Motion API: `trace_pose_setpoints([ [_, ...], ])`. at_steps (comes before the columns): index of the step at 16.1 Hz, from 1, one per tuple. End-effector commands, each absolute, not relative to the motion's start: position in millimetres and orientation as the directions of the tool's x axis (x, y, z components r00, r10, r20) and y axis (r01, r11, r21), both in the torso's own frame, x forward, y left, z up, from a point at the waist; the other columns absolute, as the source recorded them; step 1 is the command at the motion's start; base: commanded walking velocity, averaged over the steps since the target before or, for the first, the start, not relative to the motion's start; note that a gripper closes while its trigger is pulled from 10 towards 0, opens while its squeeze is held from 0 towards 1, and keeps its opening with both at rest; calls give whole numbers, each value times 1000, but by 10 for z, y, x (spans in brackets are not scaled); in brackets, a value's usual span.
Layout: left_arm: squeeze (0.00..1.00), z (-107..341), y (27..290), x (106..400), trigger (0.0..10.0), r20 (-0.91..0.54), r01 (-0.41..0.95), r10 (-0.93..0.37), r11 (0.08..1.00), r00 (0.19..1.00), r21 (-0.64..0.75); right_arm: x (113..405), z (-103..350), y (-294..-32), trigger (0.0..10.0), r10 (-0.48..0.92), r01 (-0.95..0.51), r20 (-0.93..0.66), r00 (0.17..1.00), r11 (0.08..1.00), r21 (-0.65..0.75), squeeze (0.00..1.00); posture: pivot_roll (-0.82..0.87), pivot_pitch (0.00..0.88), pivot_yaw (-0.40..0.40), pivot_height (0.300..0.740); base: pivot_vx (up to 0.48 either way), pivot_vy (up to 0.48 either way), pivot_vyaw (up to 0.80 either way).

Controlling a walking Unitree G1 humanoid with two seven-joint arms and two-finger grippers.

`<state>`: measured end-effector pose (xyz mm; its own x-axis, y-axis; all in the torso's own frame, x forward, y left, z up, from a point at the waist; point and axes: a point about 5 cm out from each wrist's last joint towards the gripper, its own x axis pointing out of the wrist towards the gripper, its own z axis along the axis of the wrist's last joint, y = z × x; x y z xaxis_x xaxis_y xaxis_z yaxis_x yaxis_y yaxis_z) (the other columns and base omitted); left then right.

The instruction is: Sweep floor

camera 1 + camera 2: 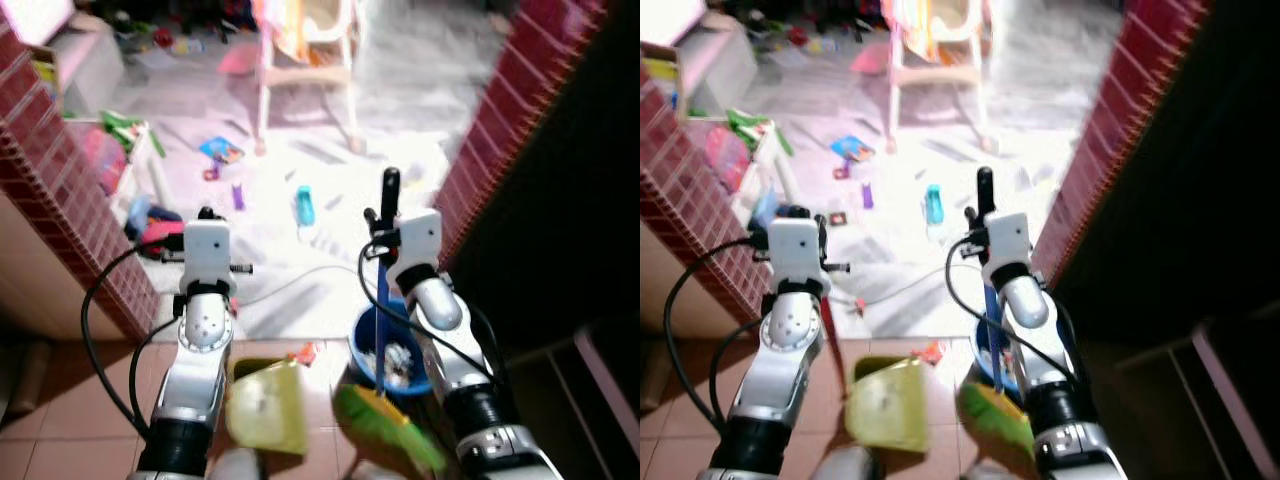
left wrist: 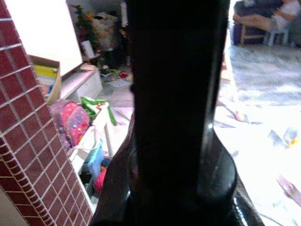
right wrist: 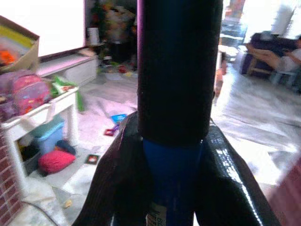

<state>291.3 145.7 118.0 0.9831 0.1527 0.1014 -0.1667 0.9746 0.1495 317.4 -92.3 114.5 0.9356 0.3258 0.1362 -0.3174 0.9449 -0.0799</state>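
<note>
A dustpan (image 1: 268,405) is lying on the floor (image 1: 330,170) left of a bucket (image 1: 368,340). A broom head (image 1: 385,425) is sitting just before the bucket. Toys (image 1: 305,205) are lying farther ahead, and a high chair (image 1: 305,70) is standing behind them.

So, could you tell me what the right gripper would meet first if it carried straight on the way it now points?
Probably the high chair: the right gripper, shut on the blue broom handle, points into the toy-strewn room, with the high chair farther off. Depth is unclear.

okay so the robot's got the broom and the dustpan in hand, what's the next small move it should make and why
Probably draw the broom, clamped in the right gripper, leftward so its green bristles push the small orange scrap toward the yellow dustpan held by the left gripper; the scrap lies on the tiles beside the pan.
</note>
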Motion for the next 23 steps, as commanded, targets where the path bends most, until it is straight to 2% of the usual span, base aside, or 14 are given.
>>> trace_pose_setpoints([
  [1,0,1358,1443,2923,10000,190,-165,127,967,973,196,3196,1274,-901,10000,326,-317,197,925,945,-76,0,-45,46,-27,740,0,0,0],
  [4,0,1311,1483,2850,10000,83,-59,41,974,996,220,3207,1261,-944,10000,324,-314,188,927,946,-84,0,-23,58,-38,740,0,0,0],
  [6,0,1384,1460,2777,10000,123,36,-69,968,990,250,3227,1267,-965,10000,317,-306,187,930,948,-84,0,-6,66,-46,740,0,0,0],
  [9,0,1381,1457,2736,10000,120,77,-109,967,987,244,3230,1300,-902,10000,316,-307,197,928,949,-78,0,-3,71,-42,740,0,0,0],
  [12,0,1310,1541,2740,10000,107,-47,30,986,994,159,3228,1299,-883,10000,303,-292,193,933,953,-84,0,-16,56,-63,740,0,0,0],
  [16,0,1244,1608,2799,10000,89,-124,110,976,990,176,3290,1375,-833,10000,284,-265,218,934,957,-116,0,-16,47,-61,740,0,0,195],
  [20,0,1247,1539,2835,10000,93,-102,87,981,992,167,3355,1403,-947,10000,149,-122,230,962,984,-128,0,-13,49,-46,740,0,0,716],
  [22,0,1239,1515,2844,10000,94,-107,91,978,991,177,3362,1379,-958,10000,128,-115,217,968,991,-73,0,-16,48,-42,740,0,0,0],
  [23,0,1242,1542,2852,10000,100,-152,134,967,986,205,3369,1382,-933,10000,131,-117,213,968,990,-75,0,-18,48,-40,740,0,0,0],
])
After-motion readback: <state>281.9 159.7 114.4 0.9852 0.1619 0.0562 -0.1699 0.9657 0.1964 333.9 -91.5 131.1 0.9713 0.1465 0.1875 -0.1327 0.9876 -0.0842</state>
